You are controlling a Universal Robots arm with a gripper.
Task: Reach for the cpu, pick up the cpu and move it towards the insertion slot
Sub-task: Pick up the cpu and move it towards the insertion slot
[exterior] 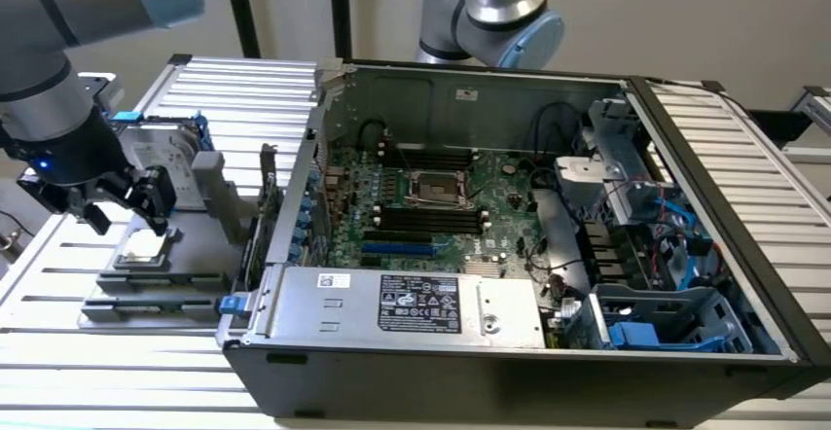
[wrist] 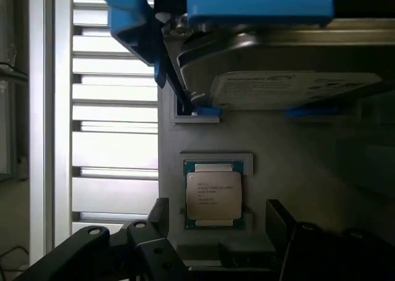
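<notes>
The gripper [exterior: 127, 224] hangs with its jaws wide apart and holding nothing, just over the cpu [exterior: 146, 251], which lies flat in a grey tray [exterior: 195, 247] outside the computer case [exterior: 520, 376], and the insertion slot [exterior: 435, 189] sits inside the case, at about 3 o'clock from the cpu in the exterior view.

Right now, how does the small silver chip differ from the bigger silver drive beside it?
The cpu lies flat in its grey holder; the hard drive stands on edge. The cpu is small and square; the hard drive is clearly larger. The hard drive sits in a blue frame; the cpu has none. Both have silver faces with print.
</notes>
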